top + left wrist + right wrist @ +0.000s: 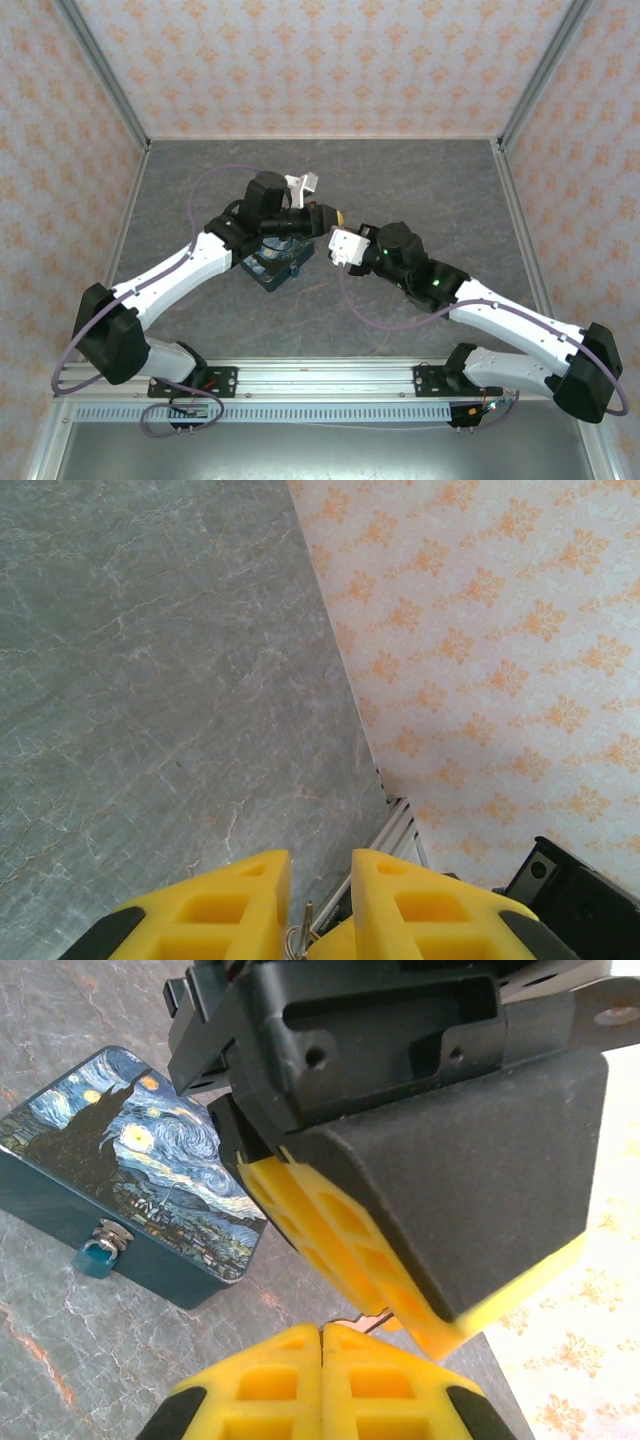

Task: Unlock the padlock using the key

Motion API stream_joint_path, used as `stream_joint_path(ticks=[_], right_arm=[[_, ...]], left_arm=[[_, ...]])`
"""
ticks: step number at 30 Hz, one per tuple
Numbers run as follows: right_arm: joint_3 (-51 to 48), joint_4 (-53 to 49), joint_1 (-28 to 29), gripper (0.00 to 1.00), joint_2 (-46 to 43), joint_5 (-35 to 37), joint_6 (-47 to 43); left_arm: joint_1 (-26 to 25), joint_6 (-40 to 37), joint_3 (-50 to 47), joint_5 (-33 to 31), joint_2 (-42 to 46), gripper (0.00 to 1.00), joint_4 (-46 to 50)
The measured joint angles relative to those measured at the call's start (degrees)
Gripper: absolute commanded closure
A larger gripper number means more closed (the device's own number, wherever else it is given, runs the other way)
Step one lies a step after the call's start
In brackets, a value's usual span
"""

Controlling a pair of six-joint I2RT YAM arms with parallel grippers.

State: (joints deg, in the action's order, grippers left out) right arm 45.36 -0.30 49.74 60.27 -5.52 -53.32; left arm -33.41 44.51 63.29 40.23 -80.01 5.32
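Note:
The tiny teal padlock [99, 1254] with a metal top hangs on the front of the swirl-painted box [130, 1155] [272, 268], which sits on the table below my left arm. My right gripper [321, 1328] is shut, and a thin coppery key [372, 1319] pokes out past its tips. My left gripper [320, 858] is open, its yellow fingers [330, 1225] hovering just above the right gripper's tips. The key shaft [309, 912] and its ring stand low in the gap between the left fingers. The two grippers meet right of the box [330, 225].
The grey marbled table [420, 180] is walled by orange-patterned panels [500, 630] and metal frame posts. Purple cables loop off both arms. A white bracket [302, 183] stands behind the left wrist.

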Motion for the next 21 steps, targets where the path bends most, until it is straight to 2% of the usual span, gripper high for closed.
stream_joint_path(ticks=[6, 9, 12, 16, 21], right_arm=[[0.0, 0.35, 0.0, 1.0, 0.0, 0.04, 0.39], [0.0, 0.17, 0.0, 0.8, -0.02, 0.09, 1.73], [-0.04, -0.44, -0.02, 0.64, -0.39, -0.42, 3.93], [-1.22, -0.98, -1.4, 0.55, -3.69, -3.61, 8.55], [-4.33, 1.55, -9.29, 0.45, -9.57, -14.34, 21.64]], left_arm=[[0.02, -0.81, 0.02, -0.37, 0.0, 0.99, 0.44], [0.0, -1.31, 0.02, -0.85, 0.0, 1.0, 0.7], [0.02, -2.08, 0.02, -2.25, 0.24, 1.0, 0.94], [0.0, -3.98, 0.0, -5.05, 2.38, 1.0, 1.33], [0.0, -7.5, -0.31, -7.34, 7.17, 1.0, -0.66]])
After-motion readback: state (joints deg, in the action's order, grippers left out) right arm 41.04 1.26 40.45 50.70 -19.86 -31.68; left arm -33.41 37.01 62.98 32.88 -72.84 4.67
